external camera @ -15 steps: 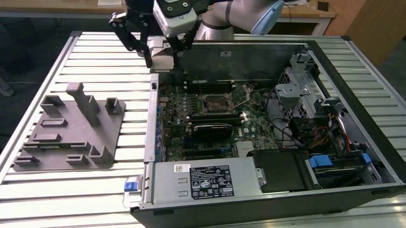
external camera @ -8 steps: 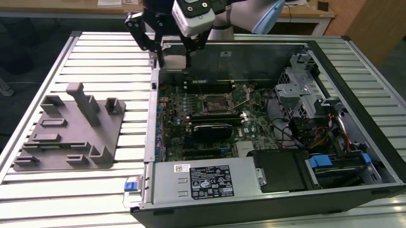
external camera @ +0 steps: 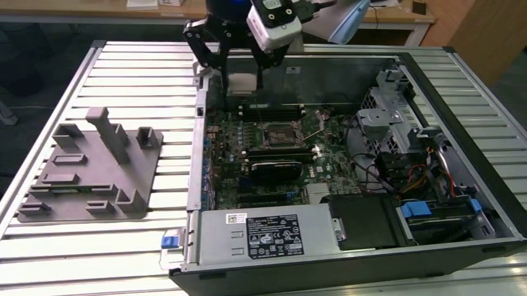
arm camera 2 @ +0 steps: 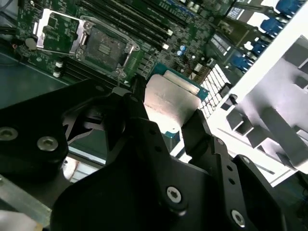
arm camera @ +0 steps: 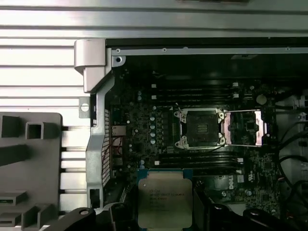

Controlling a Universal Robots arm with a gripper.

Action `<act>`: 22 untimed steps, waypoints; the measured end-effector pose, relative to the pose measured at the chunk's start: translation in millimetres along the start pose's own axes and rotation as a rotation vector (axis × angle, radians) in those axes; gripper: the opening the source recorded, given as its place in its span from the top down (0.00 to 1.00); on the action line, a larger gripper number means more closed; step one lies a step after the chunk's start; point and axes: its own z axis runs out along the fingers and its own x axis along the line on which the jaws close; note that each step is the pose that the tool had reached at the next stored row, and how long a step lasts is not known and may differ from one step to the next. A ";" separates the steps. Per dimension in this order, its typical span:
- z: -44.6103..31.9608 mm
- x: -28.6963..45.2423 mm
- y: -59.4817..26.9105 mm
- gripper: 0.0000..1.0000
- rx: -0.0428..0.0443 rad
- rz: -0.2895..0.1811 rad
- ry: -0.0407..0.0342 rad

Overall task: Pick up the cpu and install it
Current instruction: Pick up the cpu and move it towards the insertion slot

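half shut on cpu [arm camera: 165,198], pinching two opp. edges, flat, metal top up. hangs above motherboard [arm camera: 144,130] w/ empty open socket [arm camera: 199,127] below gripper [external camera: 239,85] & off sideways, toward exterior view's right; not under cpu yet.

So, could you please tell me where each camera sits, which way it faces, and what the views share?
Exterior view: off the arm, raised, looking down on the open computer case and grey fixture tray; the gripper holds the cpu.
First wrist view: on the arm, looking down past the gripper at the open socket.
Second wrist view: on the arm, looking obliquely along the black fingers at the motherboard.
Shared: both wrist views show the held cpu and socket.
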 end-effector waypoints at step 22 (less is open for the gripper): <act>40.9 -44.3 15.7 0.45 0.0003 0.000 0.0115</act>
